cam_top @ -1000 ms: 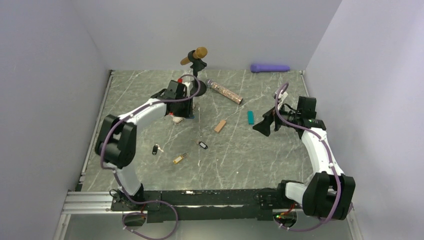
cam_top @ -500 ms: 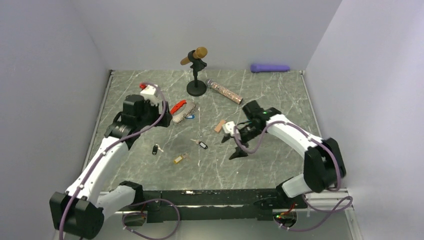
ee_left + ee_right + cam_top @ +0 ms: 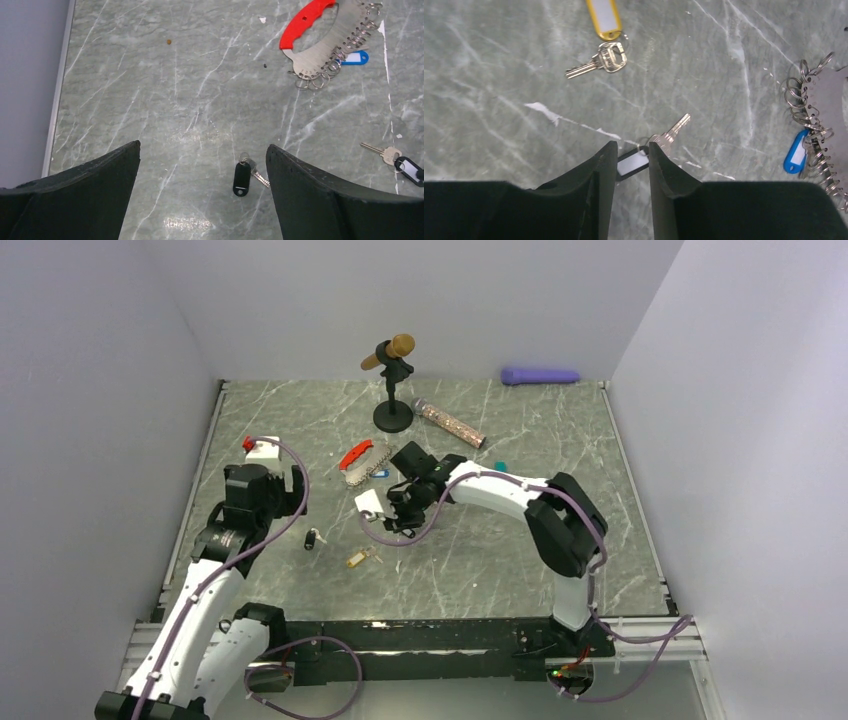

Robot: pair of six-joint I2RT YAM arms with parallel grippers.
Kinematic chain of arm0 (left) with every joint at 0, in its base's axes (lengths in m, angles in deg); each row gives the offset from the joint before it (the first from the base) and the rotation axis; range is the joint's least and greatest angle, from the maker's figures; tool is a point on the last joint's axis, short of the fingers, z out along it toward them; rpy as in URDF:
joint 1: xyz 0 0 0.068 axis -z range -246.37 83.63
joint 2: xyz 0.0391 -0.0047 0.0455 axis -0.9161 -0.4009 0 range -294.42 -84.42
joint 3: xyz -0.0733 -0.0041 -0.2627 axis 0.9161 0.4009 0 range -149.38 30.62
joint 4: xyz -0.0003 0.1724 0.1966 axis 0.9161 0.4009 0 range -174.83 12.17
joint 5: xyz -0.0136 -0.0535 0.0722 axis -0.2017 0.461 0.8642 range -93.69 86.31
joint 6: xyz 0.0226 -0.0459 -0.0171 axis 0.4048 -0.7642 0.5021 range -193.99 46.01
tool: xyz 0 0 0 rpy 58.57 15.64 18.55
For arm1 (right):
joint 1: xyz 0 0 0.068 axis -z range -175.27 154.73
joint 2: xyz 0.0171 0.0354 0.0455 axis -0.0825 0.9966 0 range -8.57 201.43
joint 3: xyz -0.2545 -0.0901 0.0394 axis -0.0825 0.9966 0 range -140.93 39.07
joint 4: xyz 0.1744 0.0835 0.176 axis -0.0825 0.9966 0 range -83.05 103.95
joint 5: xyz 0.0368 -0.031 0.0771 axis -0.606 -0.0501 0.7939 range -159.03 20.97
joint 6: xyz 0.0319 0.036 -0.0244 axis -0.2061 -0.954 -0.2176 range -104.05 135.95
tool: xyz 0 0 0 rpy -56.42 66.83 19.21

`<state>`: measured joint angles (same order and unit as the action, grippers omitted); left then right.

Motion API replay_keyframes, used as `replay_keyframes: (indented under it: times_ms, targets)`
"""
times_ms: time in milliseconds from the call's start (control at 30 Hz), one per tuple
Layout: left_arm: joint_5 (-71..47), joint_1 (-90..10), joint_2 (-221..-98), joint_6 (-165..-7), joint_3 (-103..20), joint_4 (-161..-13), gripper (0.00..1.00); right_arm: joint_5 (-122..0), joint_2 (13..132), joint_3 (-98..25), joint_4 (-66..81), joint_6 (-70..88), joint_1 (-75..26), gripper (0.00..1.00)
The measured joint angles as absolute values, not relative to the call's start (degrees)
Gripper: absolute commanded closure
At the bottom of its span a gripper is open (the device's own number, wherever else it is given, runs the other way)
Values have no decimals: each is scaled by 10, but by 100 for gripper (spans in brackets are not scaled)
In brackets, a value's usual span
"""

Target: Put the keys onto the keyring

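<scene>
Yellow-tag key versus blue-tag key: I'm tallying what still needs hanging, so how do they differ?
Place: the yellow-tag key lies loose on the table, apart from the keyring; the blue-tag key sits against the keyring's wire rings, apparently hung there.
Visibility: the yellow-tag key's metal blade shows fully; the blue-tag key's metal is lost among the rings.
Shared: an oblong plastic tag with a white label window.

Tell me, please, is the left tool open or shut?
Open. The left wrist view shows the left tool with fingers far apart, gripping nothing; a black-tagged key lies loose on the table.
</scene>
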<state>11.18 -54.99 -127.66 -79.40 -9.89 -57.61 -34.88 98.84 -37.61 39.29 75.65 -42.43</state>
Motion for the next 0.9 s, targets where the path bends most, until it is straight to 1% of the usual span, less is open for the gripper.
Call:
replay_keyframes:
  times_ms: [200,433,900]
  targets:
    - [111,-561,-1271,-794,-99,-576,1,-393,1036,-401,387,749,-439,69]
    - [105,-568,-1252,-796,-99,-578,1,-418,1043,-401,394,755,-438,69]
    - [90,-575,-1251,-796,-99,-578,1,-433,1068,-402,383,759,-438,69]
